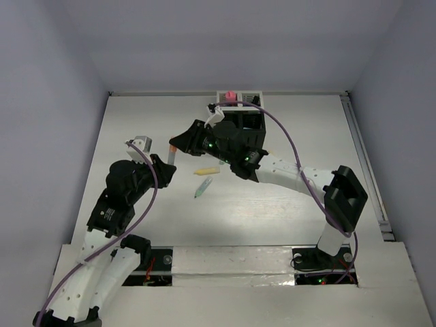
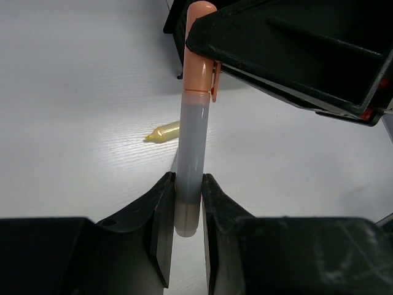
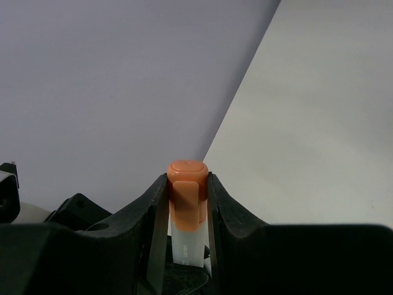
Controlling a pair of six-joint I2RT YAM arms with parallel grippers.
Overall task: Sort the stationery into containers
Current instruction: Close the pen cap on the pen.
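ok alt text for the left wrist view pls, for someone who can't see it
The left gripper clamps the lower end of a grey marker, while the black right gripper grips its orange cap from the upper right. A small yellow pen lies on the white table behind.

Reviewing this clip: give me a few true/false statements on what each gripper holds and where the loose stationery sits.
1. Both grippers grip the same orange-capped marker. True.
2. The right gripper is shut on the marker's pale barrel. False: it clamps the orange cap; the left gripper holds the barrel end.
3. A yellow piece lies on the table. True.
4. The pink tube lies loose on the table. False: it sticks up from the organizer at the far edge.
5. A green pen lies near the yellow piece. True.
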